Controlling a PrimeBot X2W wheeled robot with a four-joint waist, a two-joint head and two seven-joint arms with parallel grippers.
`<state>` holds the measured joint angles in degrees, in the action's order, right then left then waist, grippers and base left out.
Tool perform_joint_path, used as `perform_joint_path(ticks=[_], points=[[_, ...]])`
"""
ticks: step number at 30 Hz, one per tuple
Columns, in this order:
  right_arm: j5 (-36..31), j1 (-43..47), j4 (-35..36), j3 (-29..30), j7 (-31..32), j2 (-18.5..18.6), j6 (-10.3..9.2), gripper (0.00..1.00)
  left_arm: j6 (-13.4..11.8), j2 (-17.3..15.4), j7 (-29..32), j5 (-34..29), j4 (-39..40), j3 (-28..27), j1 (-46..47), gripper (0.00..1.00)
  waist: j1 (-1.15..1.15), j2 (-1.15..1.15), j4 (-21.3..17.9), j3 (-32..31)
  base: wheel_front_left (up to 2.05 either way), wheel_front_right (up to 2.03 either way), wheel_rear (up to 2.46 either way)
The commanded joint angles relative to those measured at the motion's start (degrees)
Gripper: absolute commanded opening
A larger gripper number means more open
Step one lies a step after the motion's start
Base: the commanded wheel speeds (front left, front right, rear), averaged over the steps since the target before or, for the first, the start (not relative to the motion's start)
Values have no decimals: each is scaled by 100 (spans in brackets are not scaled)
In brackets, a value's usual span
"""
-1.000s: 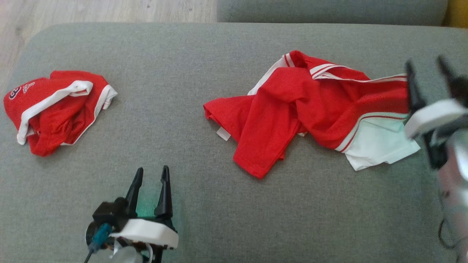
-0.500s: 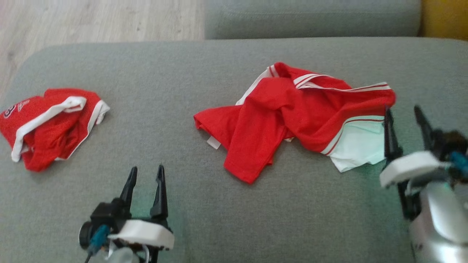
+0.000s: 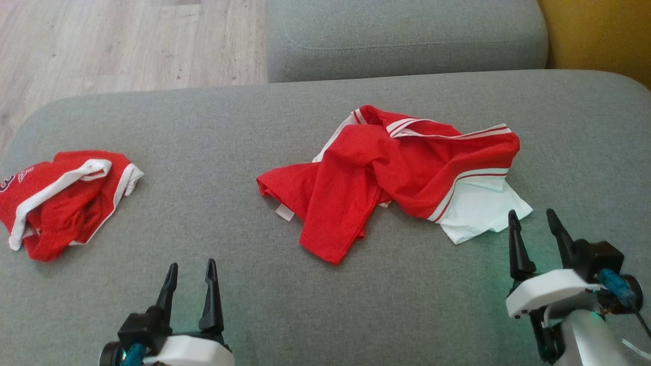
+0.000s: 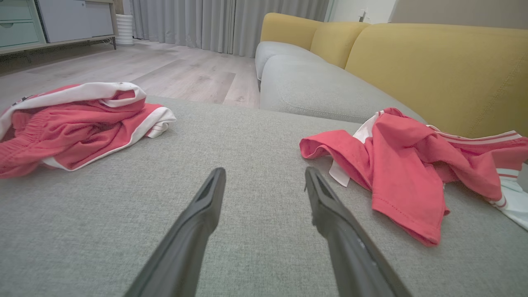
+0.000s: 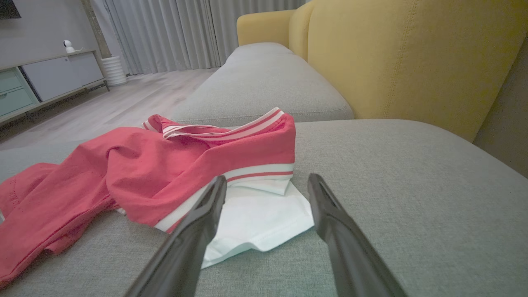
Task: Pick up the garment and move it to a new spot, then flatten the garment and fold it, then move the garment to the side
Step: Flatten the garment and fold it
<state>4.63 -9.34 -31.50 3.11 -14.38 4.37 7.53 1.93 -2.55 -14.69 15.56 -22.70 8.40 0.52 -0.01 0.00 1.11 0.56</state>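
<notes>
At bottom, left claw (image 3: 191,264) and right claw (image 3: 532,215) are held wide, empty; one layer of the bunched shirt (image 3: 396,170) may be pinched alone.

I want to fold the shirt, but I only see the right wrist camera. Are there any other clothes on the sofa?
Observer: Yes. A second red garment with white trim lies bunched at the left end of the cushion, apart from the shirt.
Operator: Where's the other arm?
Observer: The left gripper hovers over bare cushion, nearer the robot than both garments, fingers open and empty.
Operator: Does the other garment have writing?
Observer: Yes, some print at its left edge, cut off by the head view's frame.
</notes>
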Motion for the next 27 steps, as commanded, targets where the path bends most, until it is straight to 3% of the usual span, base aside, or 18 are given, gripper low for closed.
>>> perform_joint_path(ticks=[1, 10, 20, 27], points=[[-5, -137, 244, -156, -62, -4, -4, 100, -40, -32, -31, -53, 201, -207, 125, 100, 1, 0, 0, 3, 0, 0, 0], [-13, -215, 258, -196, -62, -26, -4, 100, 61, -32, -31, -119, 257, -48, 234, 100, 1, 0, -39, 141, 0, 0, 0], [84, -660, 349, -354, -62, 70, -4, 100, 386, -32, -31, 130, 196, 1526, 1113, 100, 1, 0, -271, 983, 0, 0, 0], [156, -895, 398, -359, -62, 167, -4, 100, 466, -32, -31, 231, -310, 2215, 1450, 100, 1, 0, -522, 1283, 0, 0, 0]])
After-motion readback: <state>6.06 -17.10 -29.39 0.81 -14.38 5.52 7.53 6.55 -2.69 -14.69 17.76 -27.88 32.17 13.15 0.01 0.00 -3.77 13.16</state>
